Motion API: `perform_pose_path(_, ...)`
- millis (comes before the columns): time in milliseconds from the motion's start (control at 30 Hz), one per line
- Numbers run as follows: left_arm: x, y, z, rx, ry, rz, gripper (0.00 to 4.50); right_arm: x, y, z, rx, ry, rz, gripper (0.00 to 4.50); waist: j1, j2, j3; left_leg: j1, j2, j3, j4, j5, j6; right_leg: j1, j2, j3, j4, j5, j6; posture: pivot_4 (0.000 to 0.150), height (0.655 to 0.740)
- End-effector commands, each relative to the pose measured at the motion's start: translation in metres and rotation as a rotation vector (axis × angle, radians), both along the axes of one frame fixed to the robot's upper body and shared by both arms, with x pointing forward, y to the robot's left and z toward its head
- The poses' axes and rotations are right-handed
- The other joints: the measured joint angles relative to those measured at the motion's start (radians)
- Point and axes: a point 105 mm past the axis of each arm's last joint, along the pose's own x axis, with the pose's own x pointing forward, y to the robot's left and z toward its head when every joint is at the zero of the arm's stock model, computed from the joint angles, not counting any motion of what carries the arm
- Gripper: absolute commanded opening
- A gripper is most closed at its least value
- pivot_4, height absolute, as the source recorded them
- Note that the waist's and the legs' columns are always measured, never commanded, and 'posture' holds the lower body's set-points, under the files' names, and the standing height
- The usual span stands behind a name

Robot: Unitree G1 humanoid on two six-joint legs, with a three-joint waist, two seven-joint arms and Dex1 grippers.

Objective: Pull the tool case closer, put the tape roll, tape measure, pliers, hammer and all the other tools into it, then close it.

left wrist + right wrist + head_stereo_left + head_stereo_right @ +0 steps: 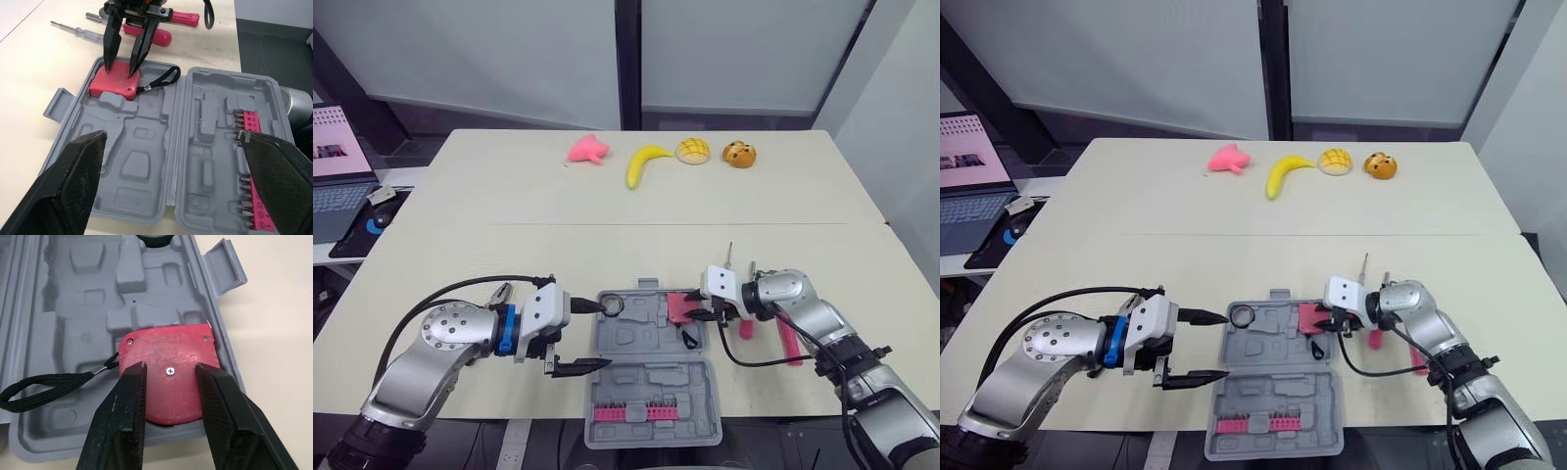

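Tape measure [166,343] lies partly hidden under right claw [170,371].

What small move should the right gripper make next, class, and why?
Probably open the right gripper wider. Its fingers stand apart with their tips on top of the tape measure, which already sits in the tool case. The pink-handled tools beside the case are not yet packed.

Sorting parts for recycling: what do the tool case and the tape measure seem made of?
Tool case: likely grey moulded plastic with a matte finish, judging by its formed recesses and thin walls. Tape measure: seemingly a hard red plastic shell with a slight sheen, screw-fastened.
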Motion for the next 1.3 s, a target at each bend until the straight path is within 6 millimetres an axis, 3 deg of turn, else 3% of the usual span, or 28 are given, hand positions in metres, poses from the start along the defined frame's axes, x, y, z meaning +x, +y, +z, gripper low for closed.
perform_pose_path(33,0.001,0.003,0.005,0.01,-0.02,0.003,4.5,-0.006,-0.008,-0.027,-0.078,0.068,-0.005,1.6,-0.001,0.0,0.0,0.0,0.0,0.0,0.0,0.0,0.0,0.0,0.0,0.0,0.0,0.0,0.0,0.15,0.7193)
perform_pose_path(200,0.006,0.019,0.007,-0.011,-0.039,0.078,4.5,-0.003,0.008,0.001,0.055,-0.01,0.017,1.6,-0.001,0.0,-0.001,0.0,0.0,0.0,0.0,0.0,0.0,0.0,0.0,0.0,0.0,0.0,0.0,0.15,0.7193)
perform_pose_path(367,0.017,0.053,0.014,-0.026,-0.089,0.25,4.5,-0.007,0.006,0.046,0.165,-0.13,-0.016,1.6,0.001,0.001,0.0,-0.003,0.0,0.0,0.0,0.0,0.0,-0.003,0.0,0.0,0.0,0.0,0.0,0.15,0.7193)
perform_pose_path(500,0.024,0.095,0.018,-0.027,-0.167,0.443,4.5,-0.019,-0.022,0.072,0.196,-0.155,-0.126,1.6,0.005,0.001,0.0,-0.003,0.0,0.0,0.0,0.0,0.0,-0.003,-0.001,0.0,-0.001,0.0,0.0,0.15,0.7193)
perform_pose_path(600,0.017,0.142,0.013,-0.019,-0.161,0.639,4.5,-0.029,-0.067,0.08,0.146,-0.202,-0.284,1.6,0.009,0.001,0.0,-0.003,0.0,0.0,-0.001,0.0,0.0,-0.003,-0.001,0.0,-0.002,0.0,0.0,0.15,0.7193)
perform_pose_path(733,-0.002,0.19,0.007,-0.035,-0.126,0.814,4.5,-0.042,-0.125,0.08,0.061,-0.226,-0.5,1.6,0.009,0.001,0.0,-0.004,0.0,0.0,-0.001,-0.001,0.0,-0.002,-0.001,0.0,-0.003,0.0,0.0,0.15,0.7193)
perform_pose_path(833,-0.02,0.216,-0.003,-0.023,-0.061,0.907,4.5,-0.065,-0.152,0.073,-0.001,-0.179,-0.554,2.21,0.009,0.001,0.0,-0.003,0.0,0.0,-0.001,-0.001,0.0,-0.002,-0.001,0.0,-0.002,0.0,0.0,0.15,0.7193)
perform_pose_path(967,-0.04,0.237,-0.018,0.012,0.012,0.984,4.5,-0.094,-0.172,0.064,-0.061,-0.1,-0.58,3.06,0.009,0.001,0.0,-0.003,0.001,0.0,-0.002,-0.001,0.0,-0.001,-0.002,-0.001,-0.002,0.0,0.0,0.15,0.7193)
perform_pose_path(1133,-0.059,0.245,-0.032,0.039,0.063,1.04,4.5,-0.115,-0.188,0.05,-0.115,-0.017,-0.604,4.46,0.009,-0.001,-0.001,-0.003,0.001,0.0,-0.002,-0.001,0.0,-0.001,-0.002,0.0,-0.002,0.0,0.0,0.15,0.7193)
perform_pose_path(1300,-0.066,0.243,-0.036,0.029,0.069,1.063,4.5,-0.116,-0.193,0.042,-0.14,-0.005,-0.598,4.46,0.009,-0.001,-0.001,-0.003,0.001,0.0,-0.002,-0.001,0.001,-0.002,-0.003,0.0,-0.003,0.0,0.0,0.15,0.7193)
